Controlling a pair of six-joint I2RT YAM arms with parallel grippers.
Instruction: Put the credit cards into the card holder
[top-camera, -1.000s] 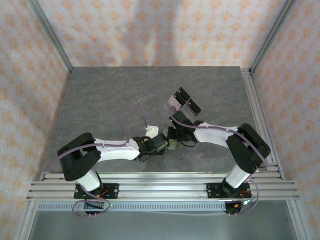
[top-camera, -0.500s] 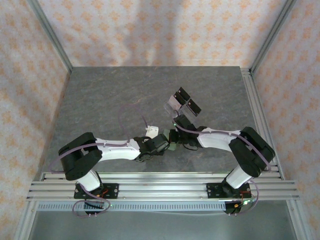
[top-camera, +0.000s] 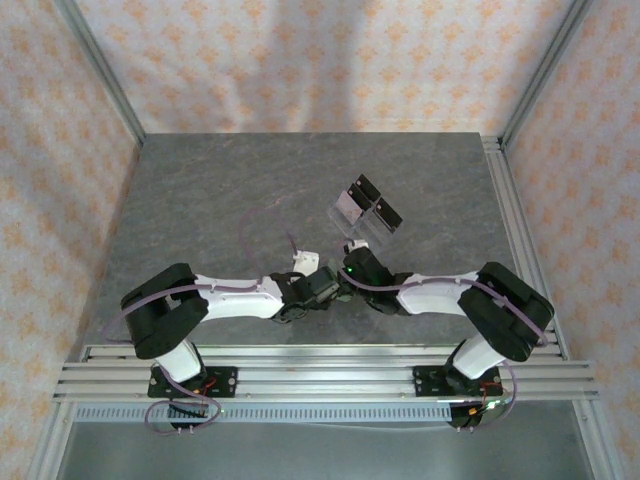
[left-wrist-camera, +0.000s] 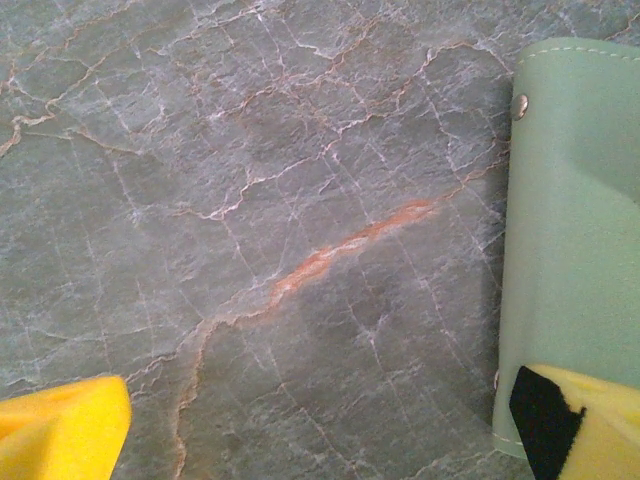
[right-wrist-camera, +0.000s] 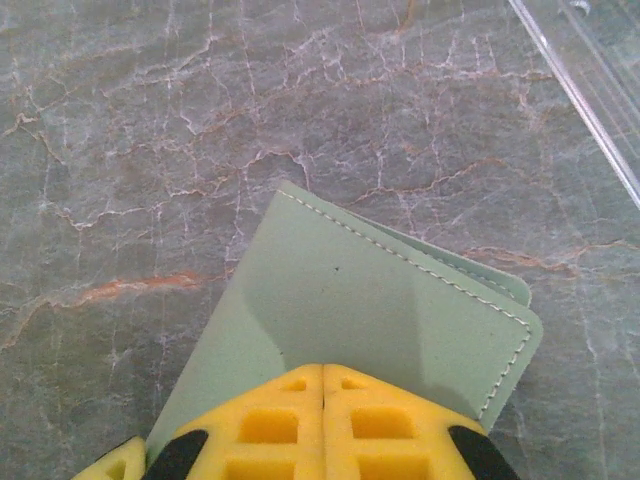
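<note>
The wallet (left-wrist-camera: 570, 230) lies flat on the table (top-camera: 220, 200) at the lower centre of the top view, between the two grippers. In the left wrist view its long axis runs top to bottom along the right edge, with the snap at the upper end. In the right wrist view one corner of the wallet (right-wrist-camera: 370, 310) points up-frame. The left gripper (left-wrist-camera: 320, 430) is spread wide, with one finger (left-wrist-camera: 590, 425) over the wallet's lower corner. The right gripper (right-wrist-camera: 322, 425) has its pads together over the wallet's near edge; whether it pinches the wallet cannot be told. Since a second ago, the right forearm sits lower in the frame. Count: one wallet, one clear stand (top-camera: 365, 205).
</note>
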